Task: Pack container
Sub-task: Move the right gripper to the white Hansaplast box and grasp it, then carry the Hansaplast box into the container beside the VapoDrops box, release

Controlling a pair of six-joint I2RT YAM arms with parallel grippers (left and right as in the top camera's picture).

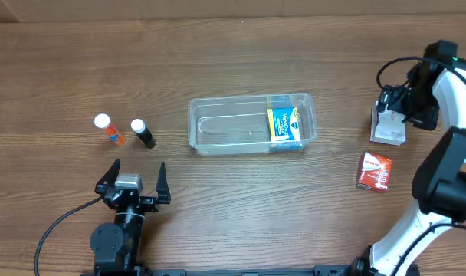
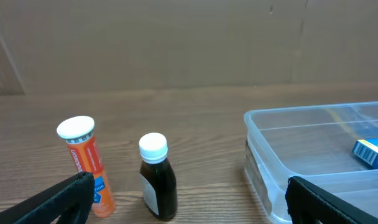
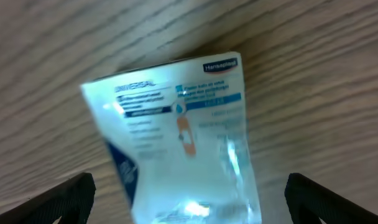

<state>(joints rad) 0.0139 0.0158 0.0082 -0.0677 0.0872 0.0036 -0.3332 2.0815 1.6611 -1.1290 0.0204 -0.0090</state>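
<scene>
The clear plastic container [image 1: 218, 130] lies mid-table with a blue and yellow box [image 1: 284, 125] in its right end. It shows at the right of the left wrist view [image 2: 313, 137], the blue box [image 2: 370, 151] inside. My right gripper [image 1: 392, 115] is open directly over a white plaster box [image 1: 389, 132], its fingers wide on either side of the box [image 3: 176, 137] without touching it. My left gripper [image 1: 132, 182] is open and empty at the front left, short of an orange tube [image 2: 86, 163] and a dark bottle [image 2: 158, 177].
A red box [image 1: 374, 170] lies on the table in front of the white box. The orange tube [image 1: 109, 129] and the dark bottle [image 1: 142, 133] stand left of the container. The table is brown wood.
</scene>
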